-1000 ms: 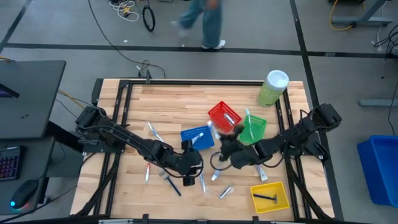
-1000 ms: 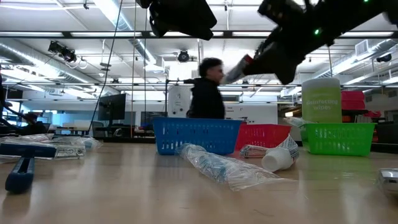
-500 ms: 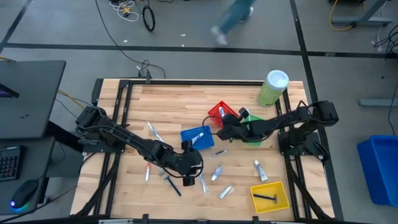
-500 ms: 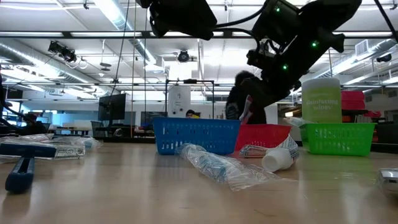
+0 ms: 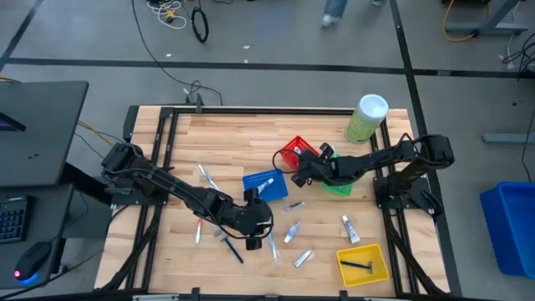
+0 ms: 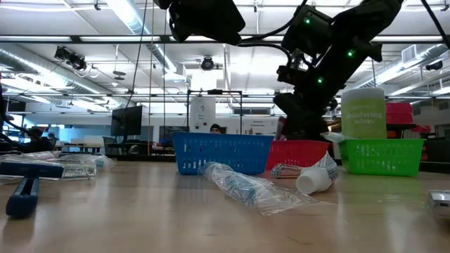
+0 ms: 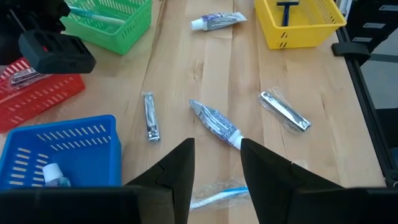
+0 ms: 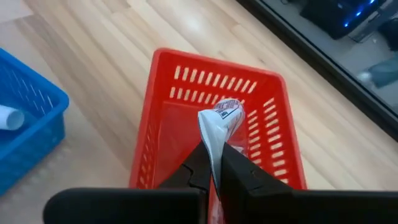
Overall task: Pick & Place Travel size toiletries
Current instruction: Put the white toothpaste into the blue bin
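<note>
My right gripper (image 5: 303, 165) is over the red mesh basket (image 5: 294, 154), shut on a small white-and-silver packet with red print (image 8: 217, 124). It also shows in the low view (image 6: 304, 119). My left gripper (image 5: 255, 219) is open and empty above the table's near middle. Below and ahead of my left gripper lie a white tube (image 7: 214, 121), a silver clipper (image 7: 149, 116), a silver packet (image 7: 284, 112) and a wrapped blue toothbrush (image 7: 217, 193), all flat on the wood. A dark razor (image 5: 358, 266) lies in the yellow basket (image 5: 372, 272). My right gripper pinches the packet's near end (image 8: 214, 152) between its two fingers. The fingers slant down from the table's right side. The packet sticks out ahead of the fingertips, over the inside of the red basket (image 8: 186, 81). I cannot tell whether it touches the basket.
A blue basket (image 5: 263, 182) stands left of the red one and a green basket (image 5: 341, 177) right of it. A pale-green cylinder (image 5: 366, 117) stands at the far right. More toothbrushes and a razor (image 5: 230, 247) lie at the near left.
My right gripper has carried the packet from above the table's middle toward the far edge and down over the red basket, staying shut on it. A person has walked on across the floor beyond the table.
</note>
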`<state>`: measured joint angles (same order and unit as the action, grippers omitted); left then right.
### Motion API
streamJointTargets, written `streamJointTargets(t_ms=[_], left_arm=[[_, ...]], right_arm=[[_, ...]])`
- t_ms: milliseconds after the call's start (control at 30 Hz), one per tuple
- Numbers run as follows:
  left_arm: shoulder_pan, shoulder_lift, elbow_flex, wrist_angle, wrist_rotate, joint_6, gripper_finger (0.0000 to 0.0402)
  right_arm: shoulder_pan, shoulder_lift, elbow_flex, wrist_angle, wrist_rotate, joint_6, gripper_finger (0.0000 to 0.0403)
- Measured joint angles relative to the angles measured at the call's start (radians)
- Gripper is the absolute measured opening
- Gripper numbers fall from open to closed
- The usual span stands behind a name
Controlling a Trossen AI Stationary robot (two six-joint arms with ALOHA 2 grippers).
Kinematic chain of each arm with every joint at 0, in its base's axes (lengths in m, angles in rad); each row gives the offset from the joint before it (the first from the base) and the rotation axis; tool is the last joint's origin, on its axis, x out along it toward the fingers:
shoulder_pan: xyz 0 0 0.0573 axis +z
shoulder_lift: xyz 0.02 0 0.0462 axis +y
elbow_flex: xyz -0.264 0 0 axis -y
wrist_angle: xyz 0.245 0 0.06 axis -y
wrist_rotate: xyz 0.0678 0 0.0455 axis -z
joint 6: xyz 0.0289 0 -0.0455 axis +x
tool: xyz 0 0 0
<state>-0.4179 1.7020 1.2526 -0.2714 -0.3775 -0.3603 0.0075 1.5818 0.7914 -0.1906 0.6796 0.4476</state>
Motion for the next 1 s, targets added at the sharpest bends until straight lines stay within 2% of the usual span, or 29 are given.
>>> streamJointTargets(t_ms=[133, 300, 367, 500, 567, 800, 1000], left_arm=[[0.0, 0.0, 0.0, 0.0, 0.0, 0.008, 0.0137], [0.0, 0.0, 0.0, 0.0, 0.0, 0.009, 0.0137], [0.0, 0.0, 0.0, 0.0, 0.0, 0.025, 0.0137], [-0.008, 0.0, 0.0, 0.001, -0.012, 0.051, 0.0137], [-0.013, 0.0, 0.0, 0.001, -0.041, 0.052, 0.0137], [-0.014, 0.0, 0.0, 0.001, -0.051, 0.043, 0.0137], [-0.014, 0.0, 0.0, 0.001, -0.051, 0.043, 0.0137]], right_arm=[[0.038, 0.0, 0.0, 0.103, 0.0, -0.055, 0.0021], [0.121, 0.0, 0.0, 0.29, -0.013, -0.202, 0.0021], [0.15, 0.0, 0.0, 0.336, -0.094, -0.254, 0.0021], [0.179, 0.001, 0.0, 0.361, -0.355, -0.305, 0.0021], [0.176, 0.01, 0.0, 0.361, -0.445, -0.331, 0.0021], [0.154, 0.082, 0.0, 0.437, -0.473, -0.334, 0.0031], [0.143, 0.111, 0.0, 0.467, -0.548, -0.349, 0.008]])
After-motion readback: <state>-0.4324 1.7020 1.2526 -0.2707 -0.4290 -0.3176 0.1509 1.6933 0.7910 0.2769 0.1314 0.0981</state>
